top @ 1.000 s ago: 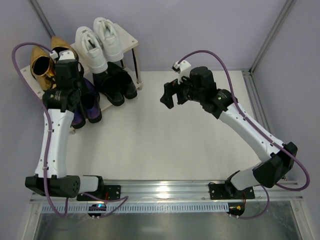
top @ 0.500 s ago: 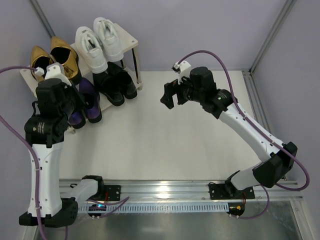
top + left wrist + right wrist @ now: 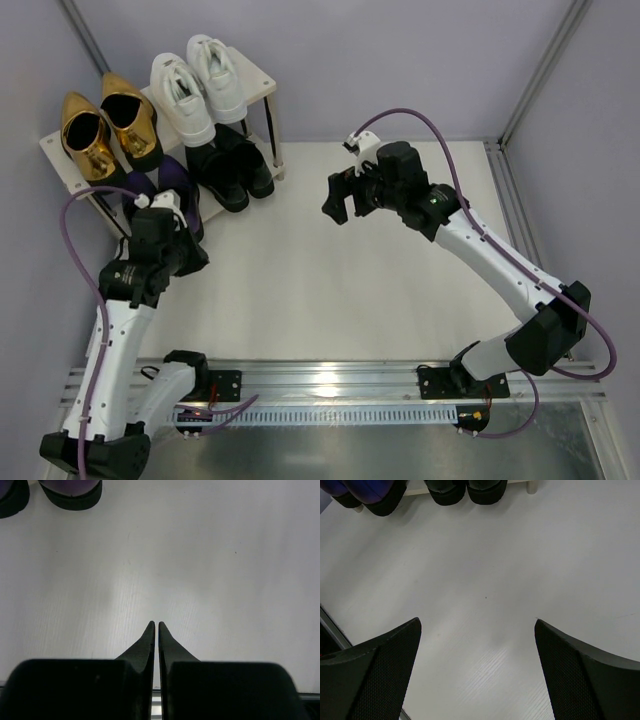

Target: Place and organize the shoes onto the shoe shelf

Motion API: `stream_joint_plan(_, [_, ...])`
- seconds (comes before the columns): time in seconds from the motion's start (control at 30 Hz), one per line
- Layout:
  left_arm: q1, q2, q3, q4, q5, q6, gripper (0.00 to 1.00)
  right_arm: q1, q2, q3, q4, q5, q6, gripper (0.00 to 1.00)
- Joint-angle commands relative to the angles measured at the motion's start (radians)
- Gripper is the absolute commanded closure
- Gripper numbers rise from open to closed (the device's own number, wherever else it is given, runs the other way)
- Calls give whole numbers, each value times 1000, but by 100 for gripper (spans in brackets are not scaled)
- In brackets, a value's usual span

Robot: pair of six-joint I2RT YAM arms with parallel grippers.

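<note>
All four pairs sit on the shelf (image 3: pixel 258 78). The gold shoes (image 3: pixel 100 125) and the white sneakers (image 3: pixel 195 85) are on the top board. The purple shoes (image 3: pixel 176 192) and the black shoes (image 3: pixel 236 176) are on the bottom board. Each shoe's long way runs from the front of the shelf to the back, and the pairs lie side by side.

The left gripper (image 3: pixel 155 626) has its two fingers pressed together and holds nothing. It hangs over the bare table (image 3: pixel 330 290), with the purple shoes just past it. The right gripper (image 3: pixel 477 621) has its fingers wide apart and is empty too. It points at the shelf from the other side, with a good stretch of table in between.

The shelf lies far and to the left of both arms, and the left arm is much nearer. I think no shoe is left to carry. If a pair needs a nudge, the left arm is the one to reach.
</note>
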Motion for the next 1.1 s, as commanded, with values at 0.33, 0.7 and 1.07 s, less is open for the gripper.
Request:
stream_joint_plan(0.33, [-181,192,-143,269,-313,-135,100,-4,-20,-51,66,-1,37,6])
stream_joint_plan(0.7, [-196,532,-125,533,-342,-166,100,-4,-11,-63,69,-23,45,6])
stream_joint_plan(1.07, [-50,766,-46,612,-336,-103,100,-15,-32,-77,63,2,25,6])
